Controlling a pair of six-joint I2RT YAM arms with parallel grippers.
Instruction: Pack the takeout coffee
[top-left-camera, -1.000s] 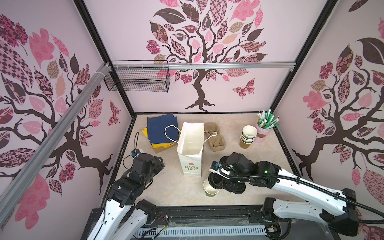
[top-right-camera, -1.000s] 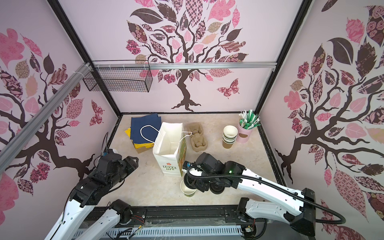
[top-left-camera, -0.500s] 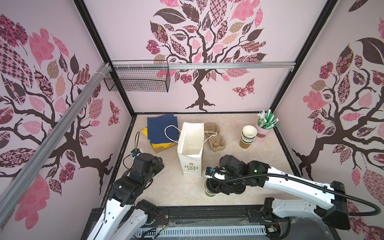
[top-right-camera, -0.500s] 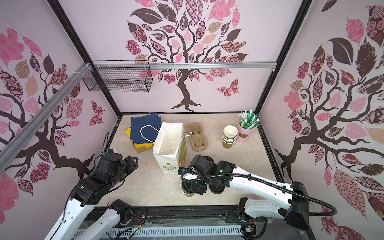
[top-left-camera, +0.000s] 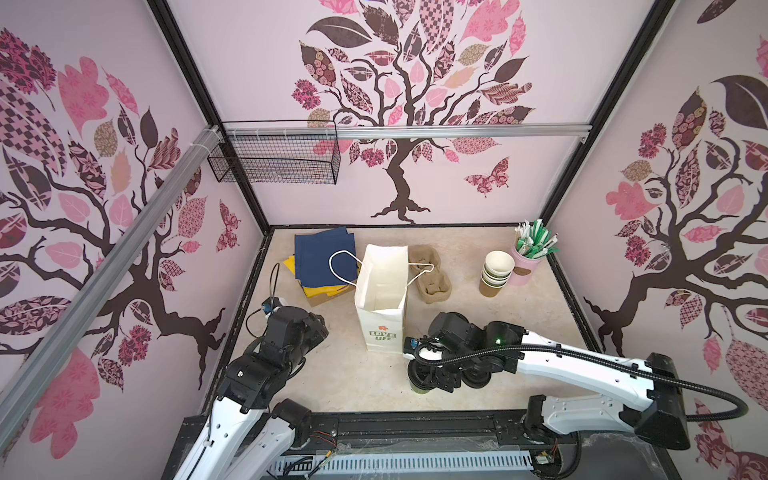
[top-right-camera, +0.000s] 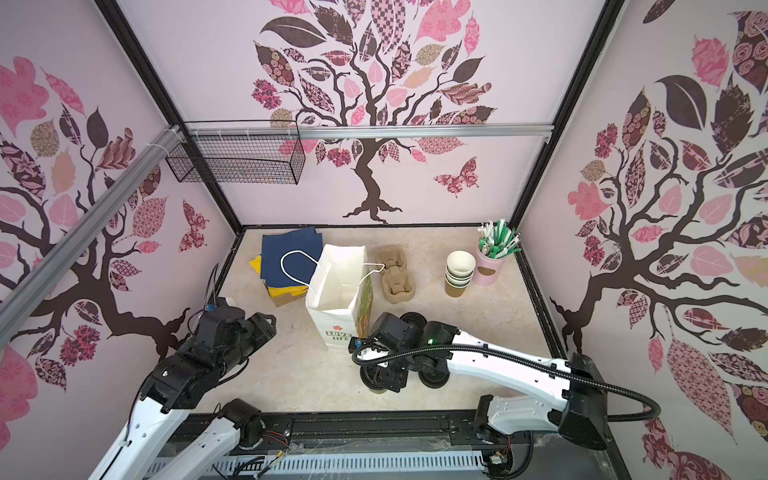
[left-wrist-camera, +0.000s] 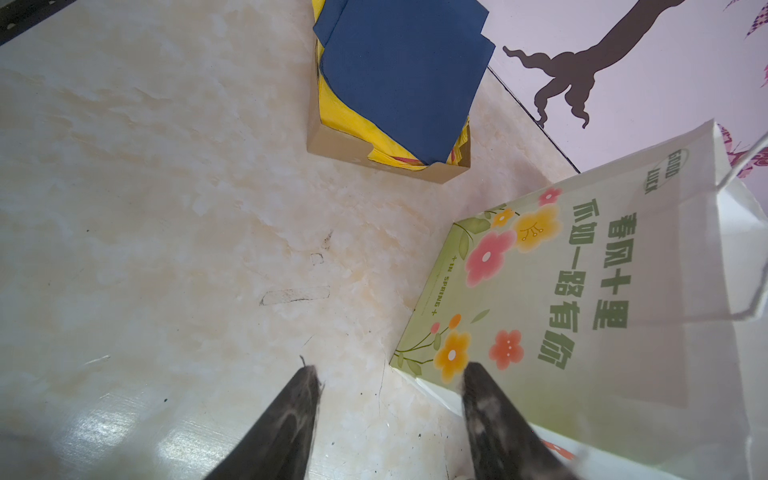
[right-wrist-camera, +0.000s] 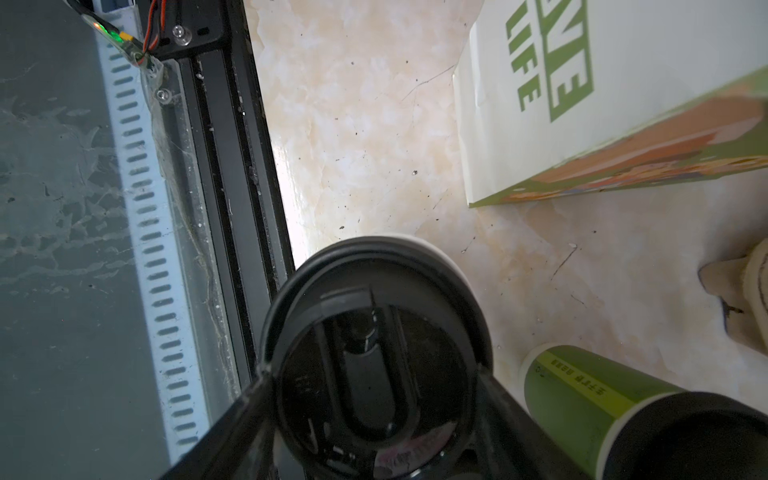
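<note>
One takeout coffee cup (right-wrist-camera: 419, 245) stands near the table's front edge, only its white rim showing past the black lid (right-wrist-camera: 370, 345) on top of it. My right gripper (right-wrist-camera: 374, 372) reaches down over it, a finger against each side of that lid. In both top views this arm covers the cup (top-left-camera: 419, 387) (top-right-camera: 376, 388). A second olive-green lidded cup (right-wrist-camera: 582, 399) (top-left-camera: 476, 376) stands just to its right. The white paper bag (top-left-camera: 382, 282) (top-right-camera: 338, 282) stands open and upright behind them. My left gripper (left-wrist-camera: 390, 372) hangs open and empty near the bag's flowered side (left-wrist-camera: 582, 291).
A box of navy and yellow napkins (top-left-camera: 324, 257) sits at the back left. Cardboard cup carriers (top-left-camera: 430, 278) lie right of the bag. Nested lidless cups (top-left-camera: 496, 272) and a pink holder of wrapped straws (top-left-camera: 530, 253) stand back right. The black front rail (right-wrist-camera: 232, 166) runs close beside the cup.
My right gripper has come down with the black lid onto the open cup at the front, whose white inside no longer shows. The left arm has not moved.
</note>
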